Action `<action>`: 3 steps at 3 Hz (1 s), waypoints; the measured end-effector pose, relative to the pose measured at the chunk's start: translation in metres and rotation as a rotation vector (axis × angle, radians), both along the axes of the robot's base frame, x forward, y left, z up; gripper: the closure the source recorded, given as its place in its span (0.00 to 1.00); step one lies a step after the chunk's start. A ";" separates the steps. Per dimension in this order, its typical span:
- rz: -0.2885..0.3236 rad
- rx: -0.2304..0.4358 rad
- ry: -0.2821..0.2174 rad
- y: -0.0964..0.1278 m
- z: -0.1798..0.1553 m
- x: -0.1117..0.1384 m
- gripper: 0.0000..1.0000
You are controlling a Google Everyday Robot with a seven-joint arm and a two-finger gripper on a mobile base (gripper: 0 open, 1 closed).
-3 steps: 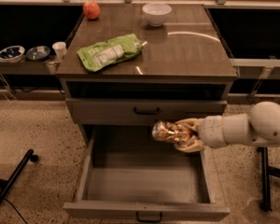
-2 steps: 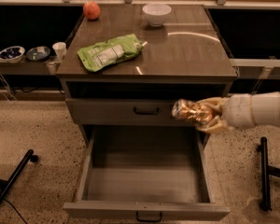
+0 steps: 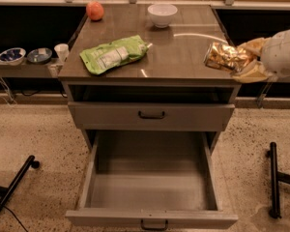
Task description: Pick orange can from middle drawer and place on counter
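The orange can [image 3: 224, 57], shiny gold-orange and dented, is held by my gripper [image 3: 242, 61] above the right front edge of the dark brown counter [image 3: 179, 52]. My gripper is shut on the can, with the white arm coming in from the right. Below, the middle drawer [image 3: 150, 178] stands pulled out, its grey floor bare.
On the counter lie a green pouch [image 3: 113, 54], a red-orange fruit [image 3: 94, 10] at the back left and a white bowl [image 3: 162, 14] at the back. The upper drawer [image 3: 151, 115] is shut. Small bowls and a cup [image 3: 61, 51] sit on a shelf to the left.
My gripper has lifted the can from beside the drawer fronts up and to the right, to counter-top height at the right edge.
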State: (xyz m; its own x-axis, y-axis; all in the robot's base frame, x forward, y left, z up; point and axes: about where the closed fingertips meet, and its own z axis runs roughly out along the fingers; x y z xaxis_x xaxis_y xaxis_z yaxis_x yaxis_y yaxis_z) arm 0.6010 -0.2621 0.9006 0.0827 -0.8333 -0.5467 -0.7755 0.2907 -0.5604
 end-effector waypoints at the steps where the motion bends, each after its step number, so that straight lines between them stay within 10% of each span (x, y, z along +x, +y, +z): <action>1: -0.074 -0.025 -0.018 -0.009 0.020 0.002 1.00; 3: 0.011 -0.093 -0.051 0.023 0.037 0.021 1.00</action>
State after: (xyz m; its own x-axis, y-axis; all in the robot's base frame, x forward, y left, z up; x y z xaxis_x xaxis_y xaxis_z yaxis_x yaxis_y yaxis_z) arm 0.6221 -0.2395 0.9380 0.1174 -0.8790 -0.4622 -0.7483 0.2276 -0.6231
